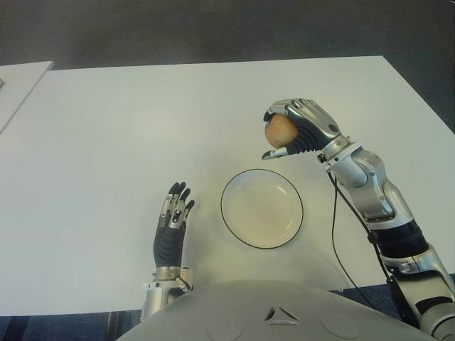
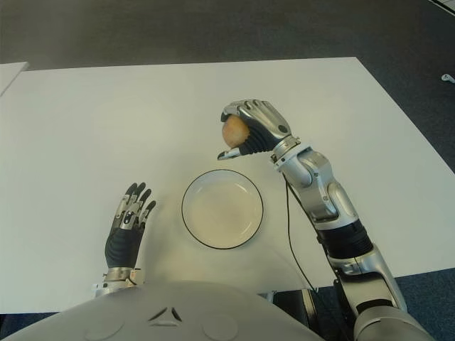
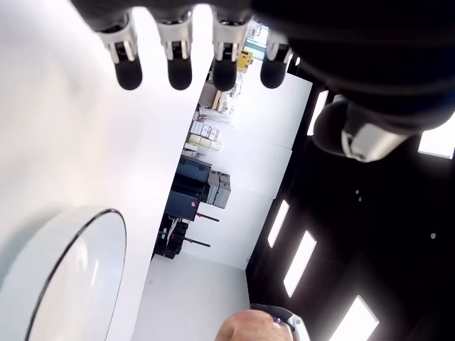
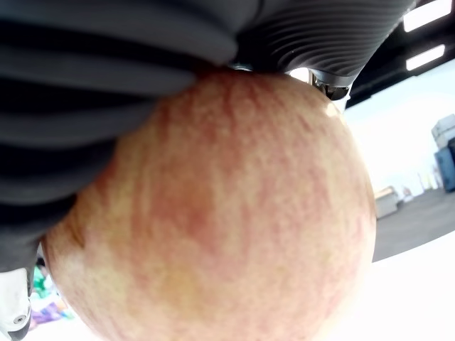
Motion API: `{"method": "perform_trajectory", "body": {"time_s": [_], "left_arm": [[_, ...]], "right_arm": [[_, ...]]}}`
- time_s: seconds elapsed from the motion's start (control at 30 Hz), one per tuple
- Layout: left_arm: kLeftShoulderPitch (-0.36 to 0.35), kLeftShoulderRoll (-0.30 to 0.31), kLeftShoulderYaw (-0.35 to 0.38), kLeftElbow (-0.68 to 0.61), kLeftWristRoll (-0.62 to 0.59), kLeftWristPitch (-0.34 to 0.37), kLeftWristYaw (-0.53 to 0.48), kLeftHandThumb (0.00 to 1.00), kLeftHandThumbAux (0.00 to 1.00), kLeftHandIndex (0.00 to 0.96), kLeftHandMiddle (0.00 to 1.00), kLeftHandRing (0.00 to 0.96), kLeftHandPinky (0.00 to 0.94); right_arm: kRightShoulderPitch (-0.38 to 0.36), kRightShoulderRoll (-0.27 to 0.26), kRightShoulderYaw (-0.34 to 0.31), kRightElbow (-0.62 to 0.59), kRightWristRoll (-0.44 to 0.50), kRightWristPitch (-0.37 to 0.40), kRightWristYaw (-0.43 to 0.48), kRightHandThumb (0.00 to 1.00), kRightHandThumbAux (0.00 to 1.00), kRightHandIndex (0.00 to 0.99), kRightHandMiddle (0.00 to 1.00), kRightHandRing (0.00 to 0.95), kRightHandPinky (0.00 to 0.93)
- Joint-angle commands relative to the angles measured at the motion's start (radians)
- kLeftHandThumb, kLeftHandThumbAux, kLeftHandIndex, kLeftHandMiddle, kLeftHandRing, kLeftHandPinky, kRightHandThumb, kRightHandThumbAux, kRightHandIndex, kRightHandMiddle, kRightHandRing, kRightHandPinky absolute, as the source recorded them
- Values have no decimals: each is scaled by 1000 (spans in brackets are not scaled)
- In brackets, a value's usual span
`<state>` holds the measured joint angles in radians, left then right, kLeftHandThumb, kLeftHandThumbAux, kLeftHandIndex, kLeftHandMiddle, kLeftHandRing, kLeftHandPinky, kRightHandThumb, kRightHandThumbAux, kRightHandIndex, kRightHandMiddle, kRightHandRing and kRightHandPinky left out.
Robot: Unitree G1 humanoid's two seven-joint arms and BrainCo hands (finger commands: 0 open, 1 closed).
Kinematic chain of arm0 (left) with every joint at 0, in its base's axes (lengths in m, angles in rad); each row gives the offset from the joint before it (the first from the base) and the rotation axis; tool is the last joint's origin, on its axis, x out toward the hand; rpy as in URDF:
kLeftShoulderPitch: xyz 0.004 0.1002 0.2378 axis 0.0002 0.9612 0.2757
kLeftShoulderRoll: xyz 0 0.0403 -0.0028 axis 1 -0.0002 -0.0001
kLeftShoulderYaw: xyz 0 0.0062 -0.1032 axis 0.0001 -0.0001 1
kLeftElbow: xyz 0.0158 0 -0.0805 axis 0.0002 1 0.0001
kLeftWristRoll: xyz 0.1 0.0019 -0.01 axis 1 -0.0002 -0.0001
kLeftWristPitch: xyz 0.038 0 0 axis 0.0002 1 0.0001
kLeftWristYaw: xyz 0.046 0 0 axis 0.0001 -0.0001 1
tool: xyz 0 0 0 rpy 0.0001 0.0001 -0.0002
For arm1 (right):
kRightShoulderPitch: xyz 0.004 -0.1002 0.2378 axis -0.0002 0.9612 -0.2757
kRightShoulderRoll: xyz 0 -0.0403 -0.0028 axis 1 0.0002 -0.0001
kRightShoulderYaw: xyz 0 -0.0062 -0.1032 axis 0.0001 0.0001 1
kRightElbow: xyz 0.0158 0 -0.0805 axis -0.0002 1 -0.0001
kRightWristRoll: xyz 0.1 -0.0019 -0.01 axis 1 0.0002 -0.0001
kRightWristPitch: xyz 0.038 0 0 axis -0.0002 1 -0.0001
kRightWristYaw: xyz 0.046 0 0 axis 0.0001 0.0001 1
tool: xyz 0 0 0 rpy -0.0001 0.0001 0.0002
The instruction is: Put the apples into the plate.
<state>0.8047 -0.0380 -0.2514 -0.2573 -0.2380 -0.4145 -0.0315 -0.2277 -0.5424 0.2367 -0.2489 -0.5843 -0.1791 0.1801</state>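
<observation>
- The white table [image 1: 106, 142] fills most of the eye views, running from the robot's chest at the near edge out to dark floor [image 1: 213, 28] at the far side; a second pale surface [image 1: 18, 82] shows at the far left corner, apart from the table.
- The right arm [image 1: 370, 195], silver with a black band near the elbow, reaches from the near right corner in toward the middle of the table; a thin black cable [image 1: 340, 241] hangs along its left side.
- The plate [image 1: 229, 222], round and white with a thin dark rim, lies flat on the table just in front of the robot, between the two hands; nothing lies in it; the left wrist view catches part of its rim too.
- The right hand [image 1: 302, 126] is raised over the table, beyond the far right edge of the plate and not directly over its middle; its fingers [image 4: 99, 106] are curled round the apple, grasping it; the thumb shows under the fruit in the eye views.
- The left hand [image 1: 174, 213] shows left of the plate, near the robot's body, palm down; its fingers [image 3: 129, 67] are straight and relaxed, holding nothing; it is raised off the table.
- The apple [image 1: 279, 131], yellowish with a red blush and faint red streaks, sits in the right hand, off the table and outside the plate; the right wrist view shows its skin pressed against the dark ribbed fingers.
</observation>
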Motion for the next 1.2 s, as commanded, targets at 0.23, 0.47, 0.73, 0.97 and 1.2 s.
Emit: {"method": "perform_trajectory", "body": {"time_s": [0.23,0.47,0.73,0.97,1.2], "left_arm": [[-2,-25,-13,-8,18,14,8,52,359,0,3,0,38],[-2,-26,-16,-10,20,16,7,58,363,0,1,0,34],[-6,-29,-17,-7,16,19,7,60,369,2,10,1,33],[-5,-18,-14,-10,47,20,10,57,394,8,18,11,39],[-3,-24,-19,-18,56,24,10,52,398,0,8,4,27]], "right_arm": [[80,3,-15,-128,63,-42,66,727,713,440,849,836,813],[113,6,-6,-168,101,-100,94,729,713,440,852,837,815],[151,11,6,-191,127,-148,121,728,713,440,849,834,819],[183,17,6,-216,127,-169,131,727,712,441,848,832,823],[203,21,7,-201,110,-196,123,727,712,441,845,831,827]]}}
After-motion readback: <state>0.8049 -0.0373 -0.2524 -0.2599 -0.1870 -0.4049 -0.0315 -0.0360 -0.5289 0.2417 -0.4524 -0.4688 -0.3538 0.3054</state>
